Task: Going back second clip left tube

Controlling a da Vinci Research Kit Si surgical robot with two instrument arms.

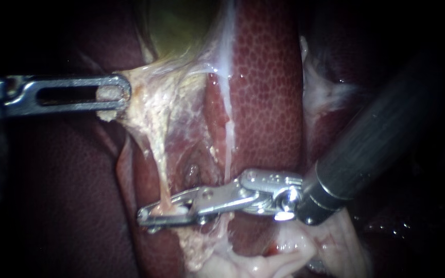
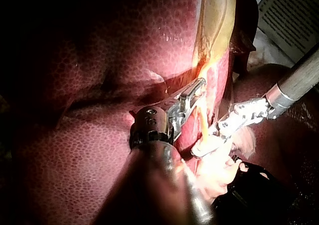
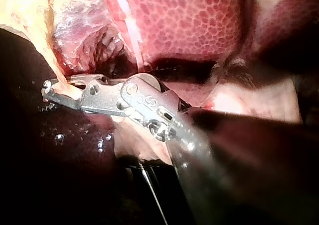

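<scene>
- Left instrument (image 1: 117, 95), upper left of the endoscope view: jaws clamped on pale tissue (image 1: 145, 105) just below the gallbladder (image 1: 176, 25).
- Left tube (image 1: 159, 164): thin pale strand running down from that tissue, left of centre, over the liver (image 1: 269, 92).
- Right instrument (image 1: 153, 215): shaft enters from upper right. Jaws lie at lower centre, closed across the tube's lower end.
- No clip can be made out.

a surgical lab bench — bare liver (image 2: 75, 150) lies in the open, printed paper (image 2: 294, 16) near it
</scene>
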